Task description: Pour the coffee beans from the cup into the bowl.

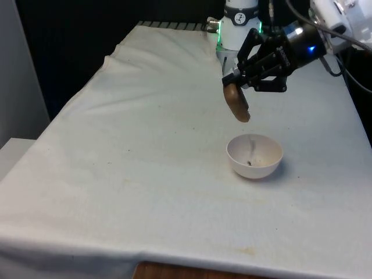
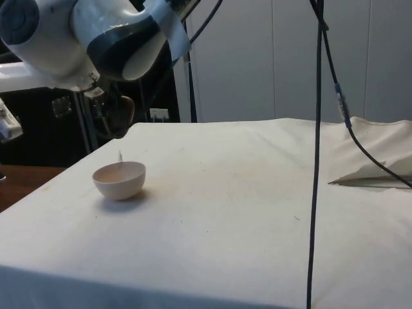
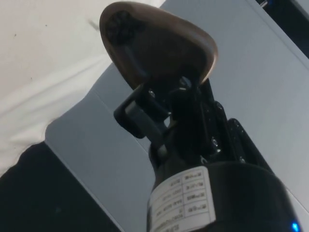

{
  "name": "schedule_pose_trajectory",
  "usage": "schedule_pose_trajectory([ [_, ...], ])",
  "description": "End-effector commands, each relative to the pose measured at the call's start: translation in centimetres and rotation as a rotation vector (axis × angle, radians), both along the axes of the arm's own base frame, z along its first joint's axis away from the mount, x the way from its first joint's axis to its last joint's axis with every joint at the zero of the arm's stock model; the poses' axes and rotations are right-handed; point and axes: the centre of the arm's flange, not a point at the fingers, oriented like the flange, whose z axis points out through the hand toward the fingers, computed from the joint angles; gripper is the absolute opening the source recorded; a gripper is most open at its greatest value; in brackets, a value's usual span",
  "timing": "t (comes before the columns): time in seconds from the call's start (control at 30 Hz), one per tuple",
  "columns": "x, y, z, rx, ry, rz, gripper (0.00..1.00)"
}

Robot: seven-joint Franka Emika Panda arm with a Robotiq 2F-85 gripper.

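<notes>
White-clothed desk (image 1: 133,174) carries the white bowl (image 1: 254,156); my gripper (image 1: 238,87) clamps the brown cup (image 1: 236,103) tipped just above it, so beans drop inside.

Open cloth surrounds the bowl (image 1: 254,156) on every side; above it, the tilted cup (image 1: 236,103) blocks the way.

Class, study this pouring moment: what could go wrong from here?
1. The brown cup is tipped above the white bowl's middle; if it shifts, beans may land on the white cloth.
2. The pincer holds the cup only by its edge; it might slip.
</notes>
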Motion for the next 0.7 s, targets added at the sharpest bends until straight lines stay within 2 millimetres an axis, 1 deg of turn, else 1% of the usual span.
schedule_pose_trajectory([
  [0.0,0.0,0.4,-0.2,-0.013,-0.002,-0.008,0.0],
  [0.2,-0.3,1.6,-0.7,-0.034,-0.016,-0.011,0.0],
  [0.23,-0.4,1.4,-0.6,-0.028,-0.019,-0.006,0.0],
  [0.4,-0.6,2.9,-1.5,-0.05,-0.022,-0.006,0.0],
  [0.5,-0.7,3.5,-1.7,-0.063,-0.026,-0.002,0.0],
  [0.53,-0.7,3.3,-1.7,-0.057,-0.028,0.002,0.0],
  [0.57,-0.8,3.7,-1.9,-0.067,-0.025,0.0,0.0],
  [0.67,-0.8,4.0,-1.9,-0.088,-0.026,0.003,0.0],
])
